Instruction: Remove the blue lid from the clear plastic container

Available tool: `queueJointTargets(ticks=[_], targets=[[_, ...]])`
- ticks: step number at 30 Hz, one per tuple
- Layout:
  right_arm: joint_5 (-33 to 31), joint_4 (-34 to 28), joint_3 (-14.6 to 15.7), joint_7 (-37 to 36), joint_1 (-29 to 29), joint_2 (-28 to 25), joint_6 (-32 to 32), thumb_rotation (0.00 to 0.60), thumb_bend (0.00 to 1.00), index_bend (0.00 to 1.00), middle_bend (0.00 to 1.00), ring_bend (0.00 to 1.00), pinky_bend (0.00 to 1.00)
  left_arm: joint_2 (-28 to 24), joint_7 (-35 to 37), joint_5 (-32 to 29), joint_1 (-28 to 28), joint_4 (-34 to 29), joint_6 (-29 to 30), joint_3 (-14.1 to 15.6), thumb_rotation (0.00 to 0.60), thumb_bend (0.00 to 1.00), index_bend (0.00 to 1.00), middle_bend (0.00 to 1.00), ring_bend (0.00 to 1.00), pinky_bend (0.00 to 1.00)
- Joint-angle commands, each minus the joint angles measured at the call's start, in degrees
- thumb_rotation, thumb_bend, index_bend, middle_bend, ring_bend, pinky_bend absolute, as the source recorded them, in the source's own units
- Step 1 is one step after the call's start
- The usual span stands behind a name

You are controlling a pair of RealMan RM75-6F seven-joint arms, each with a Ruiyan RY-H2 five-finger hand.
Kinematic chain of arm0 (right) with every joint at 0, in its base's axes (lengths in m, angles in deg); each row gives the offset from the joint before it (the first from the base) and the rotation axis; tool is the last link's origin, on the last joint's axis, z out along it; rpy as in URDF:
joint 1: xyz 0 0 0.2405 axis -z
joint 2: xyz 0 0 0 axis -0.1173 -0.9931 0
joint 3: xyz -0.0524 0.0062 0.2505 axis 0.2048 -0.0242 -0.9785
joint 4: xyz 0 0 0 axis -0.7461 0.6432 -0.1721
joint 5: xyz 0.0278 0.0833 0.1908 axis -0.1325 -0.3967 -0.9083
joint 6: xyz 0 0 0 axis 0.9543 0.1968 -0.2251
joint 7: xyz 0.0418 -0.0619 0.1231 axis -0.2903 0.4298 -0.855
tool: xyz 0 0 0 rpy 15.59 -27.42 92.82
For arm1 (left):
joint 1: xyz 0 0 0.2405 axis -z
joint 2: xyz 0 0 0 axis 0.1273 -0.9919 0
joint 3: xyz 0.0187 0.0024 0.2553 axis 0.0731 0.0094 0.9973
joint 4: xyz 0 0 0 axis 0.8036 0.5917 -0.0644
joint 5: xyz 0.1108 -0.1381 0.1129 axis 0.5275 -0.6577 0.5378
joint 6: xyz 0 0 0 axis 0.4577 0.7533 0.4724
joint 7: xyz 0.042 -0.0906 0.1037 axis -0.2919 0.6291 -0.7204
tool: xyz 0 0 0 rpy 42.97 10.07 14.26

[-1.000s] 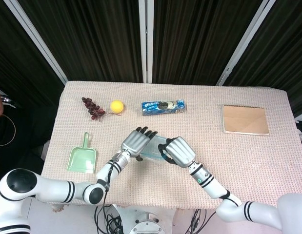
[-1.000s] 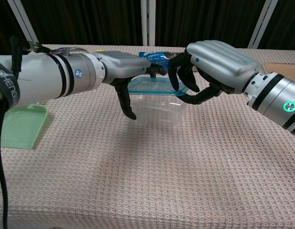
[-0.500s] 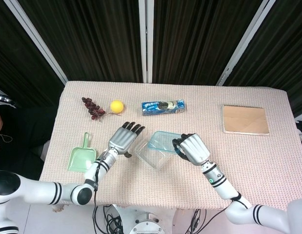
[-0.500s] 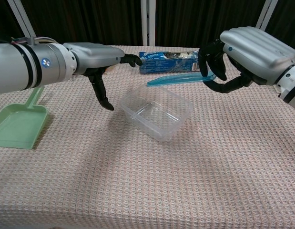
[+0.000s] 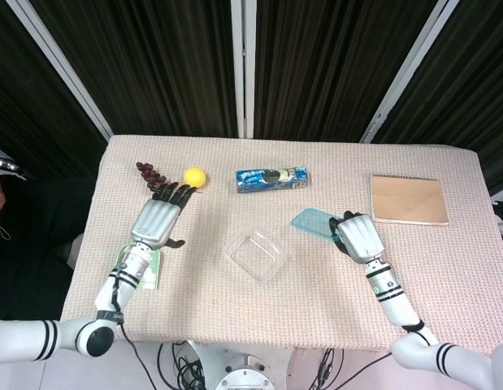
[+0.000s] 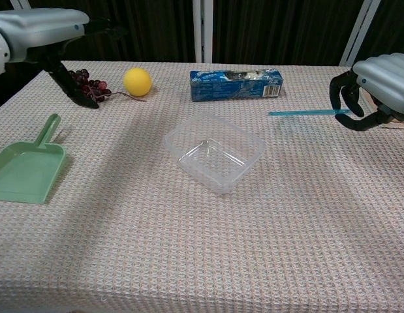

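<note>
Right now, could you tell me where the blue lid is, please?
The blue lid is off the clear container, held above the table in the right hand, on the right side of the head view, between the container and the brown board.

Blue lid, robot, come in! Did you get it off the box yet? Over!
Right hand holds blue lid in the air. Left hand empty, fingers spread. Clear container open on table. Nothing in the way.

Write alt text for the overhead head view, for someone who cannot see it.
A robot's right hand holds a blue lid away from an open clear container on a table. Its left hand hovers, empty, near grapes, a yellow ball and a green dustpan.
</note>
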Motion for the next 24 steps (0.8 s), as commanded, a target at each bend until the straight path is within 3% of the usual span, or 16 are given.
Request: queueJointTargets(ticks=[1,3,9,13,19,24], targets=[[-5.5,-10.4,0.8,2.0,1.3,-6.8,6.7,0.600,0.16,0.00,0.00,0.00,0.04,-2.8,1.8,2.7,-3.5,-1.2,2.9,1.5,0.600,0.04,0.03,0.04,0.00,0.07],[-6.5,-15.2,1.3,0.7,2.1,-11.0,7.8,0.600,0.13,0.00,0.00,0.00,0.00,-4.2,2.3,4.3,-5.8,-1.5,5.0,2.4,0.600,0.04,0.03,0.04,0.00,0.07],[-6.2,-24.2,3.3,-4.5,4.7,-22.5,8.5,0.600,0.13,0.00,0.00,0.00,0.00,-6.8,1.9,6.6,-12.2,-0.5,11.0,4.7,0.600,0.04,0.04,0.05,0.00,0.08],[-5.7,-27.2,3.5,-7.8,7.8,-28.1,4.5,0.600,0.14,0.00,0.01,0.00,0.00,-8.3,3.3,8.8,-17.0,0.3,15.1,5.9,0.600,0.04,0.05,0.06,0.00,0.07],[-2.8,-27.3,3.1,-11.5,13.3,-29.9,-5.5,0.600,0.15,0.00,0.12,0.00,0.00,-11.0,7.9,14.6,-23.7,0.7,20.1,8.0,0.600,0.04,0.07,0.07,0.00,0.06],[-0.1,-26.6,3.7,-15.2,16.7,-30.1,-10.6,0.600,0.15,0.00,0.11,0.00,0.00,-13.0,7.6,17.8,-28.0,-1.1,22.6,9.7,0.600,0.04,0.07,0.07,0.00,0.05]])
